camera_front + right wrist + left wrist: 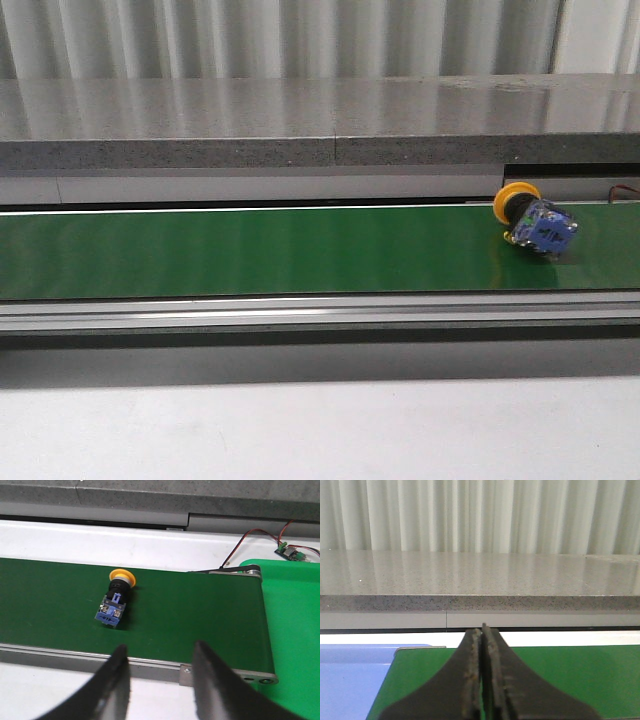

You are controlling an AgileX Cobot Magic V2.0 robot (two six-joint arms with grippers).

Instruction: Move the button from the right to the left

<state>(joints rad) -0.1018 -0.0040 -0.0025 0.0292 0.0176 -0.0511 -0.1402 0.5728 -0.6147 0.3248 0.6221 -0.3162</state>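
While the button (535, 221) lies on its side at the right end of the green belt (250, 250), neither arm touches it. It looks small, light and rigid: a hard blue block with metal screw terminals and a smooth round yellow cap on a black collar. The cap would likely slip and roll, so the flat sides of the blue body (111, 612) seem the safer place to pinch, clear of the terminals. In its wrist view the right claw (159, 656) has its fingers apart and hangs just short of the belt's near rail, with the button ahead and slightly off to one side. The left claw (482, 635) has its fingers pressed together over the belt's left end. This surface is a smooth conveyor beside a grey speckled ledge (300, 120), with pale corrugated panelling behind.
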